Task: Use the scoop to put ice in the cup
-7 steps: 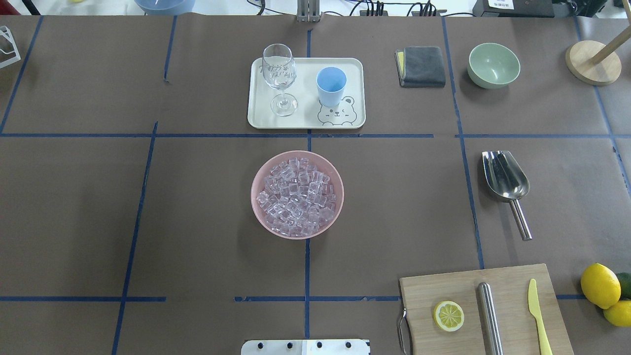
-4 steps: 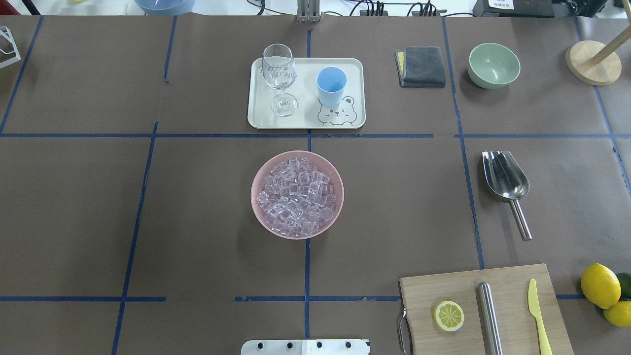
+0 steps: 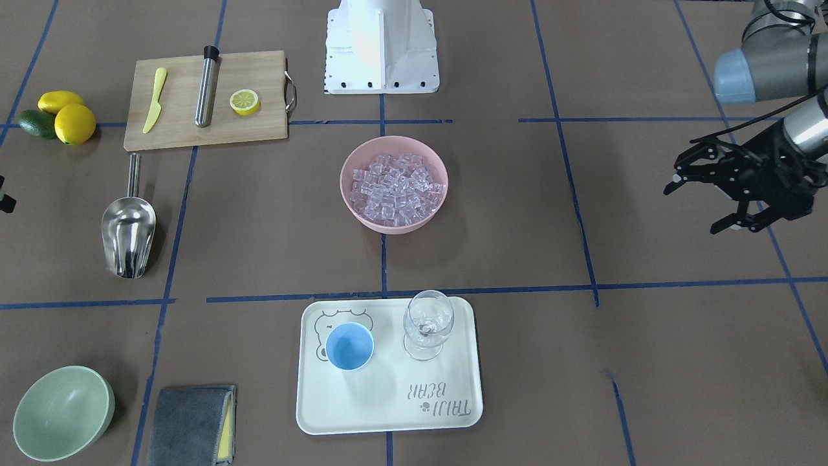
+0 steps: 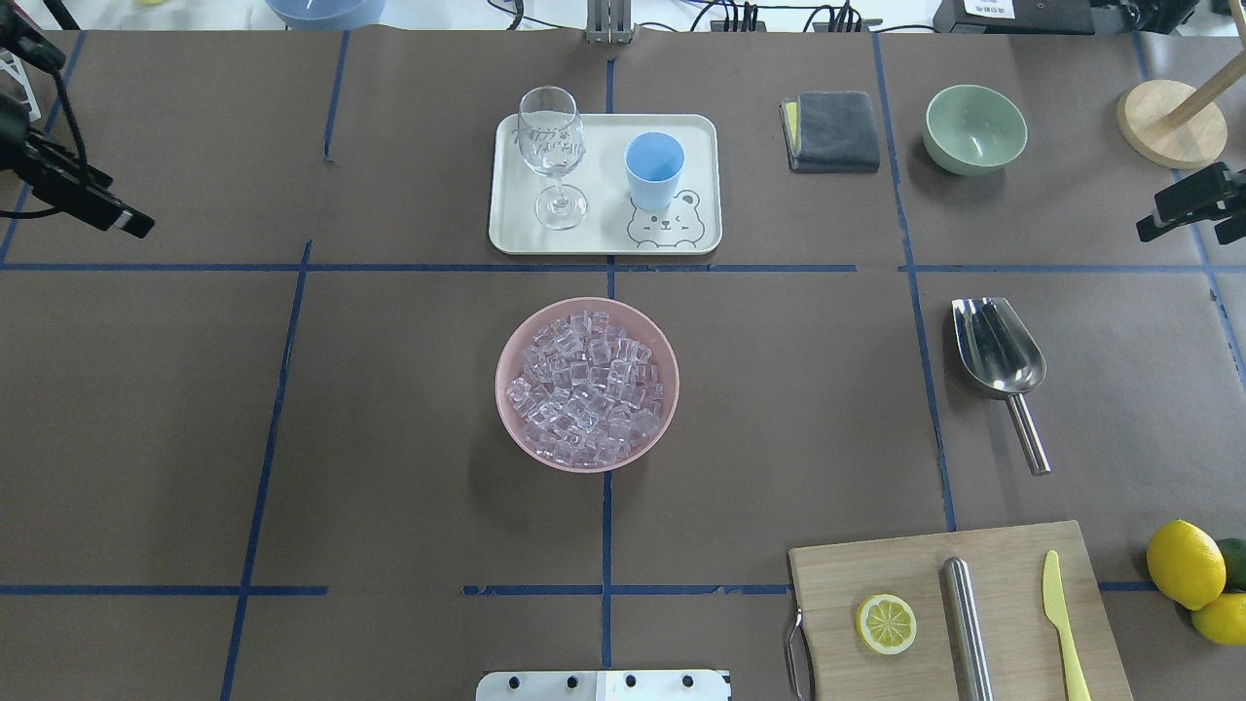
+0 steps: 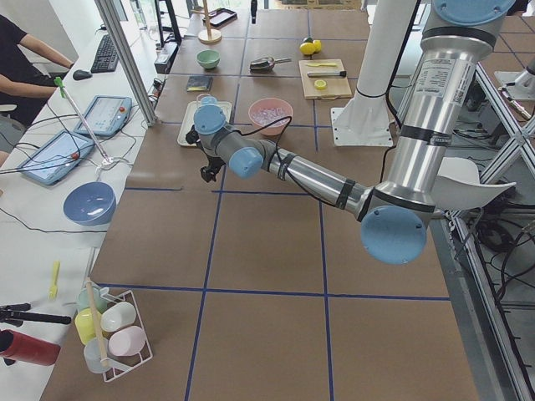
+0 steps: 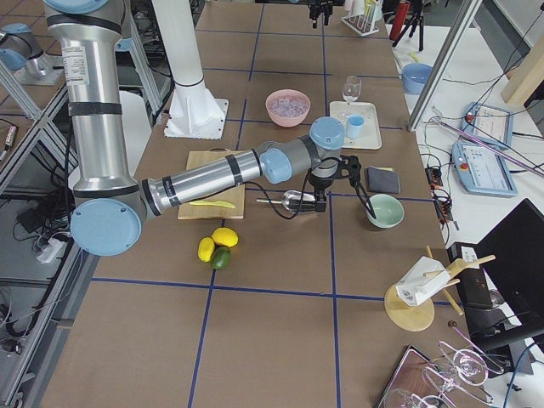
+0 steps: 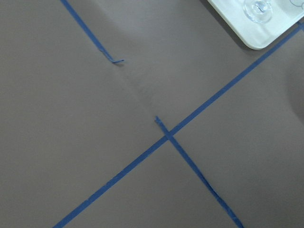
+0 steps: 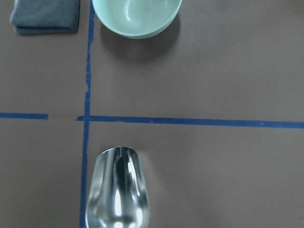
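Above the tabletop [image 4: 389,438], both arms have newly entered: left claw [image 3: 702,200] spread open, right claw [image 4: 1163,214], also open, near the scoop [image 4: 998,350], so pickup is likely starting.

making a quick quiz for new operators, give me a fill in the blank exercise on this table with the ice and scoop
The small clear ice cubes fill the round ____ bowl.
The small light-blue plastic cup stands on the cream tray, to the robot's ____ of the clear stemmed wine glass.
The shiny stainless-steel scoop lies on the brown table, its trough ____.
On the wooden cutting board, a steel cylinder lies between a lemon half and a ____ knife.
Missing words: pink; right; empty; yellow.
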Robot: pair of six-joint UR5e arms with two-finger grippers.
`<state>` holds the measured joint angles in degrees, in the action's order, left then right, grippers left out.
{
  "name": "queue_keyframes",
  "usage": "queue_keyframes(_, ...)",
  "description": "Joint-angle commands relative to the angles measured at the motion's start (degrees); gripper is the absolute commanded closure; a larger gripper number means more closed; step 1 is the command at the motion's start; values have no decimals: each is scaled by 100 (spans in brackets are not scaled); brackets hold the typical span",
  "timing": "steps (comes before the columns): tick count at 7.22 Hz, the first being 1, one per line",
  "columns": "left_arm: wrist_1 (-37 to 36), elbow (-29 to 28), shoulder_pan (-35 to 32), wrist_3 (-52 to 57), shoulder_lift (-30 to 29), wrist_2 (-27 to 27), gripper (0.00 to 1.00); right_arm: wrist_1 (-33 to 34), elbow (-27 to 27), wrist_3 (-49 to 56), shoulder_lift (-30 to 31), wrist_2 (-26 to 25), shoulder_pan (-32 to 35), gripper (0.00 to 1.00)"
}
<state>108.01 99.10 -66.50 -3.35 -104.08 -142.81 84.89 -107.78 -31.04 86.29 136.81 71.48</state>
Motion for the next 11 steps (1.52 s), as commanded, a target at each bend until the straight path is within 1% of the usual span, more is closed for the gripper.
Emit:
queue_keyframes(1,10,31,364,-139,-288,8,0,2,-932,-909,455,-921,-1050,0)
queue_keyframes(2,10,22,496,-331,-402,8,0,-42,-1103,-1304,624,-1041,-1379,0)
queue_keyframes(3,10,22,689,-533,-455,8,0,-68,-1157,-1648,730,-1147,-1809,0)
queue_keyframes(4,36,13,839,-814,-586,8,0,-852,-1131,-2199,1088,-1644,-2326,0)
queue_keyframes(5,36,4,980,-1034,-674,16,0,-1730,-939,-2701,1318,-1814,-2636,0)
queue_keyframes(7,36,-40,990,-1063,-693,130,0,-1791,-579,-2706,1303,-1973,-2963,0)
queue_keyframes(8,36,-75,998,-1045,-693,131,0,-1791,-560,-2593,1311,-1974,-3008,0)
queue_keyframes(10,36,-92,1069,-1045,-693,131,0,-1774,-332,-1952,1276,-1913,-3017,0)
queue_keyframes(11,36,-110,1069,-1045,-693,131,0,-1765,-314,-1950,1267,-1895,-3017,0)
